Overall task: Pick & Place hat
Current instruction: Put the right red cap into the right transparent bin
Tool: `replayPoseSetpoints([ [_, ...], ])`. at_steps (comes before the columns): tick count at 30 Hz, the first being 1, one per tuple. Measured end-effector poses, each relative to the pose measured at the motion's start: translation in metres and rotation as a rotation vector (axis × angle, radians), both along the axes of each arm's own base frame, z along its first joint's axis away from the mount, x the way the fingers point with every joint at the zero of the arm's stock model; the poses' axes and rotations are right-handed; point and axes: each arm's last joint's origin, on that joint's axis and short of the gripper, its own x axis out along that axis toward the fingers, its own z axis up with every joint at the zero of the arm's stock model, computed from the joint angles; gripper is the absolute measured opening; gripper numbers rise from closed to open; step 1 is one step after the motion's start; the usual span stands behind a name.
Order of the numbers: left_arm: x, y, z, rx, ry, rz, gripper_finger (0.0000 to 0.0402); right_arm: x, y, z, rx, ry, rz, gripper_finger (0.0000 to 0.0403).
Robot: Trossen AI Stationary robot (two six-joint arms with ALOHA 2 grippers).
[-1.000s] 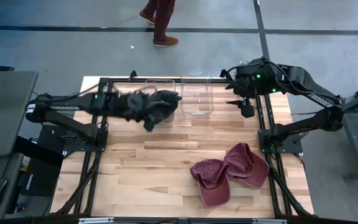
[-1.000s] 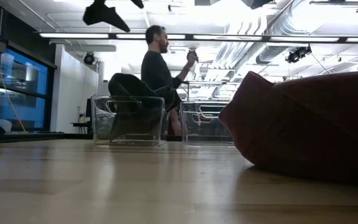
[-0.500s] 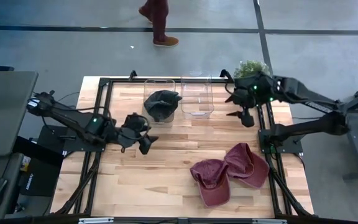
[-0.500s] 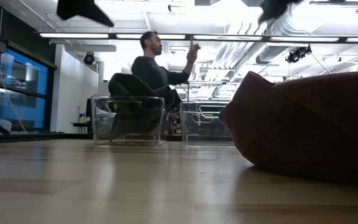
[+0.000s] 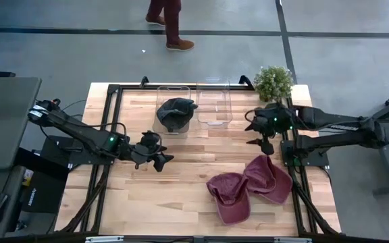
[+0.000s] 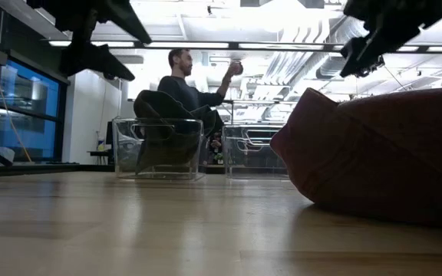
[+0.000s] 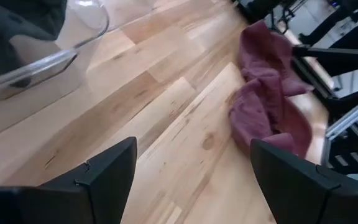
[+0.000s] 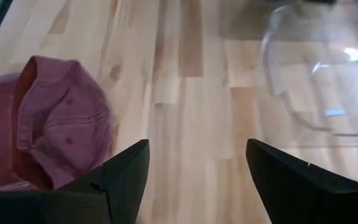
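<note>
Two maroon caps lie on the table's near right part: one (image 5: 230, 196) nearer the front edge, the other (image 5: 270, 177) partly overlapping it toward the right; both show in the left wrist view (image 7: 267, 99), one in the right wrist view (image 8: 48, 124). A dark cap (image 5: 175, 112) sits inside the left clear bin (image 5: 173, 91). My left gripper (image 5: 161, 160) hovers open over the table's left middle. My right gripper (image 5: 261, 144) hovers open between the right clear bin (image 5: 214, 121) and the maroon caps.
A small potted plant (image 5: 273, 81) stands at the far right corner. The right clear bin holds nothing visible. Black frame rails (image 5: 290, 155) run along the table's sides. A person stands beyond the far edge (image 5: 173, 23). Bare wood lies between the grippers.
My left gripper has drawn back from the left bin, where the dark cap stays, toward the table's near left middle. My right gripper has moved from beside the right bin toward the near edge, closer to the maroon caps, uncovering the plant.
</note>
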Motion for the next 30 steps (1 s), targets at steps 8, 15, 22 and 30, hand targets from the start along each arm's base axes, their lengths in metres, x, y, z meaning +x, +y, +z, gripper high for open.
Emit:
replayPoseSetpoints([
  [8, 0.000, 0.001, -0.001, 0.014, -0.002, 0.019, 0.0302, 0.002, 0.014, -0.035, 0.082, 0.059, -0.046, 0.0263],
  [15, -0.001, 0.001, -0.003, 0.024, 0.022, 0.019, 0.0302, -0.001, 0.026, -0.048, 0.121, 0.128, -0.109, 0.0263],
  [22, -0.003, 0.002, -0.005, 0.037, 0.052, 0.021, 0.0302, -0.007, 0.031, -0.058, 0.134, 0.270, -0.209, 0.0263],
  [30, -0.003, 0.002, -0.006, 0.039, 0.056, 0.020, 0.0302, -0.006, 0.031, -0.063, 0.160, 0.502, -0.325, 0.0263],
])
